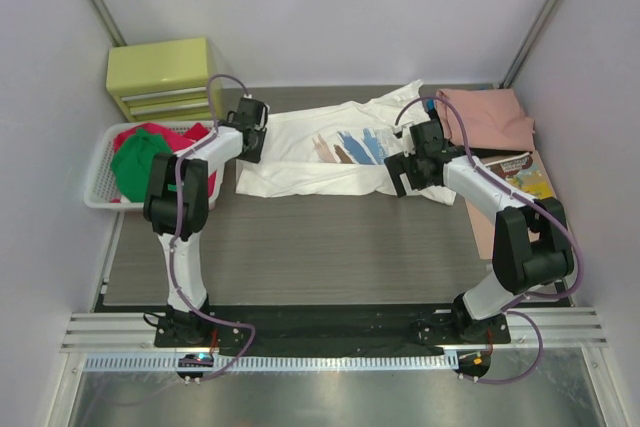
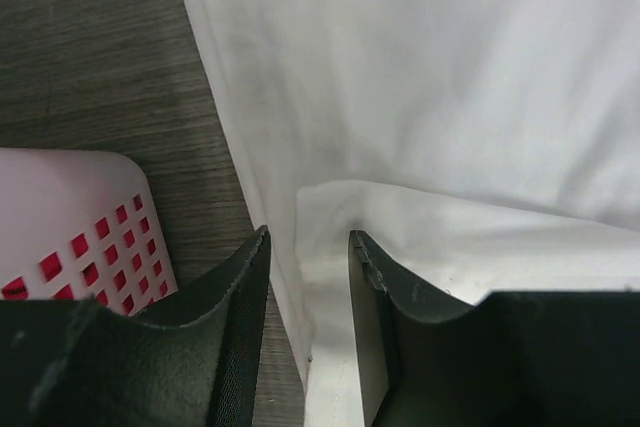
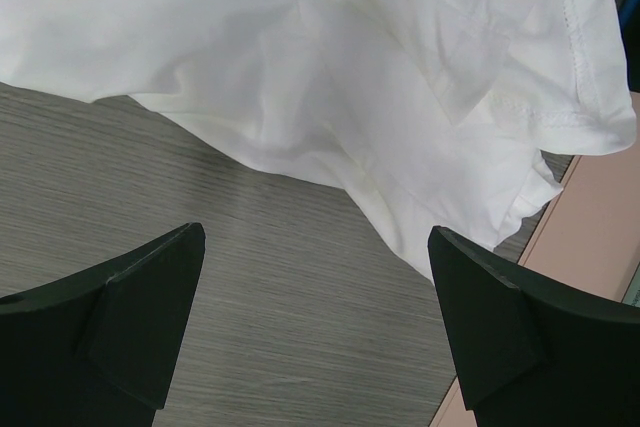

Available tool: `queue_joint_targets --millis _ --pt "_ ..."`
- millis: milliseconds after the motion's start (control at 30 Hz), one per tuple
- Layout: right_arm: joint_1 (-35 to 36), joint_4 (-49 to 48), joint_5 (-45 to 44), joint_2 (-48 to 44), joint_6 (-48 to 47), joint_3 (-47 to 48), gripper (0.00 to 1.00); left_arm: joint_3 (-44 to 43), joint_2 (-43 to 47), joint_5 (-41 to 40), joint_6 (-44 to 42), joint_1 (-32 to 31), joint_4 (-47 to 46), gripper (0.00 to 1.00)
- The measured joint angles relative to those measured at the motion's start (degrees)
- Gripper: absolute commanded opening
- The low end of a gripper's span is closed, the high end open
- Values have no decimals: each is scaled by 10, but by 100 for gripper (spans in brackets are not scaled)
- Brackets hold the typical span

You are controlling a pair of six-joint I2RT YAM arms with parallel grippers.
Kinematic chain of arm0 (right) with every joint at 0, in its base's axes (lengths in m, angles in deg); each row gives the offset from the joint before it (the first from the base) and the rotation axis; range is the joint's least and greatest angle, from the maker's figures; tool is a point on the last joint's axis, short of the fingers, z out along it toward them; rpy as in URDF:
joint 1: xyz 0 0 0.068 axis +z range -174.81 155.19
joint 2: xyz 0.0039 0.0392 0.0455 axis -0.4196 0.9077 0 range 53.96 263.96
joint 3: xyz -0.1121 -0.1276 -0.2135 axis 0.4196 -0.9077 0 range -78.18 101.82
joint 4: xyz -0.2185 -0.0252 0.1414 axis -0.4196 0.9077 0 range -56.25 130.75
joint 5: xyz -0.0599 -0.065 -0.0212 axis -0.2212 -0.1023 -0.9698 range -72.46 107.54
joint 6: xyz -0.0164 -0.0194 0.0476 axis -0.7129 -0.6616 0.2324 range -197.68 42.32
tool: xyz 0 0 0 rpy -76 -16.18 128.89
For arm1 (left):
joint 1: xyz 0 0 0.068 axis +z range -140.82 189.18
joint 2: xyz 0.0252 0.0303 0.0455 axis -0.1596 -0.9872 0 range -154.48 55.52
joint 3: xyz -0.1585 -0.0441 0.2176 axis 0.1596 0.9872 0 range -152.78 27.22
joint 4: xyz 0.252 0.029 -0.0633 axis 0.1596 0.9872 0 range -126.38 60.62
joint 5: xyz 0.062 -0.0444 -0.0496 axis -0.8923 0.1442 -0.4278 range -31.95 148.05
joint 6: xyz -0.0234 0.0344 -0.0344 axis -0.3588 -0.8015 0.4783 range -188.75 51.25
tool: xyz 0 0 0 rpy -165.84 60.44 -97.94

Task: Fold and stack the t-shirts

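Fingers of the left gripper (image 2: 308, 237) stand slightly parted over the printed white t-shirt's (image 1: 320, 152) edge beside the basket (image 1: 100, 182), and we see them clamping nothing. The right gripper (image 3: 315, 235) gapes wide above the shirt's right end. The shirt lies spread near the bench's far edge.

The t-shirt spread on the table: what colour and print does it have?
White t-shirt with blue, brown and pink brush strokes; top view shows it best.
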Motion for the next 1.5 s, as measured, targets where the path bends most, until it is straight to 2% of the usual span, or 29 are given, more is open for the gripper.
queue_joint_targets --millis 67,100,133,500,900,1267,1500 --pt "0 0 0 0 0 0 100 0 -8 4 1 0 6 31" --pt "0 0 0 0 0 0 100 0 -11 6 1 0 9 13" --pt "0 0 0 0 0 0 100 0 -14 7 1 0 13 0" --pt "0 0 2 0 0 0 100 11 -14 8 2 0 16 0" --pt "0 0 9 0 0 0 100 96 80 -20 -3 0 8 0" --pt "0 0 13 -2 0 0 100 104 90 -46 -3 5 7 0" --pt "0 1 12 -13 -4 -6 100 101 90 -1 23 31 8 0"
